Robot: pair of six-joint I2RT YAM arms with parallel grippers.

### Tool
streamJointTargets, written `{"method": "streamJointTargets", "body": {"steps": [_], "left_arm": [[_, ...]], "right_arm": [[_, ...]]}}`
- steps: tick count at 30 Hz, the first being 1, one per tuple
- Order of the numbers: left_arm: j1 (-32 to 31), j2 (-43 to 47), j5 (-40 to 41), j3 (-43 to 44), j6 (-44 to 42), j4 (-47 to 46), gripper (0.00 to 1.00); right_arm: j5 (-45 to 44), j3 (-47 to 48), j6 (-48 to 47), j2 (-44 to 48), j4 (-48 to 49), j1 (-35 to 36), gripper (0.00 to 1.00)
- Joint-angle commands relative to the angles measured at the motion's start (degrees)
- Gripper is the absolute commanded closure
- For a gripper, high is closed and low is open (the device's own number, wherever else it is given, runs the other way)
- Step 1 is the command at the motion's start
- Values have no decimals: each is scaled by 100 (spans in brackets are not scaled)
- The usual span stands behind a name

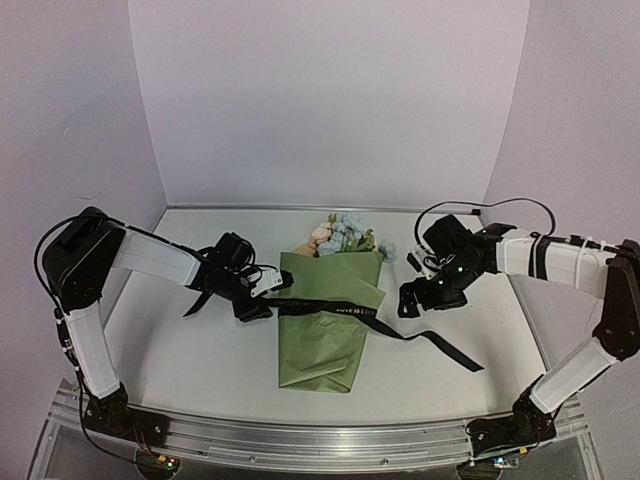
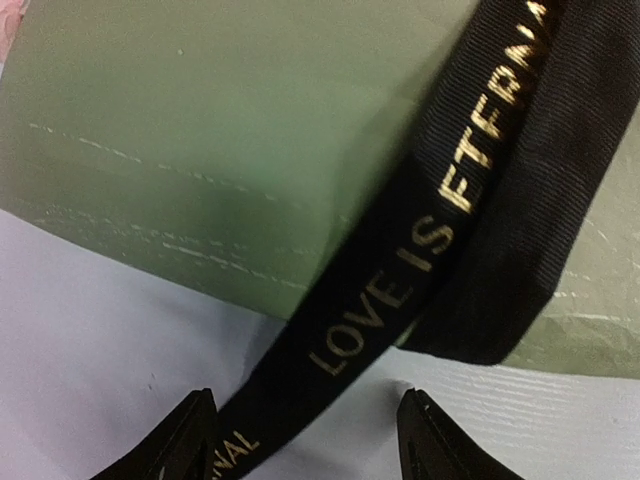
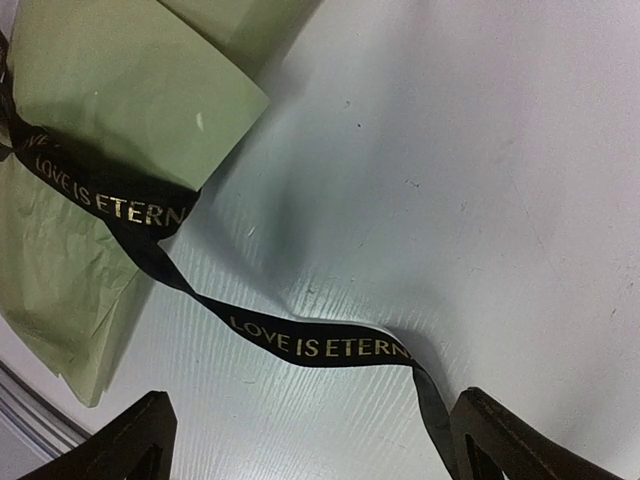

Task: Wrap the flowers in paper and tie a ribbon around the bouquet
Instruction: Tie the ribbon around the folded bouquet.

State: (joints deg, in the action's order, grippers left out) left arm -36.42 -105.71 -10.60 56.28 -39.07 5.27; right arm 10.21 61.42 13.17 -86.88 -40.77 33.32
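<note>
Lying in the middle of the worktop (image 1: 190,370), the bouquet (image 1: 325,330) points its flowers (image 1: 345,236) at the far edge, with the other end of the paper (image 1: 318,360) toward the near edge. The ribbon (image 1: 335,306) crosses the paper from side to side, and its right tail trails across the worktop toward the near right corner. Left gripper (image 1: 262,298) sits at the paper's left side, jaws apart. Its wrist view shows the ribbon running up between the fingers (image 2: 185,440), not pinched. Right gripper (image 1: 407,300) hovers just off the paper's right side, jaws spread wide, holding nothing. The ribbon's tail passes close by one finger (image 3: 520,440).
</note>
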Motion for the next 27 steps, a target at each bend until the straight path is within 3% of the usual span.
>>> {"method": "streamJointTargets", "body": {"steps": [1,5,7,9,14,20,27], "left_arm": [[-1,-249,-202,452,-384,-219,37],[-14,-471,-249,632,-505,-124,40],[-14,-555,-273,709,-541,-48,43],[-11,-624,-283,749,-550,-13,48],[-23,-660,-234,809,-469,71,73],[-23,-479,-123,630,-316,-29,81],[-23,-282,-93,495,-157,-87,88]], "right_arm": [[35,-440,-321,325,763,34,2],[254,-1383,-845,374,2652,46,2],[374,-1548,-1109,314,3083,53,2],[552,-1482,-1333,209,3119,56,2],[858,-1163,-1977,-229,3113,212,2],[776,-950,-2579,-580,2981,597,4],[615,-1029,-2600,-689,2917,729,10]]}}
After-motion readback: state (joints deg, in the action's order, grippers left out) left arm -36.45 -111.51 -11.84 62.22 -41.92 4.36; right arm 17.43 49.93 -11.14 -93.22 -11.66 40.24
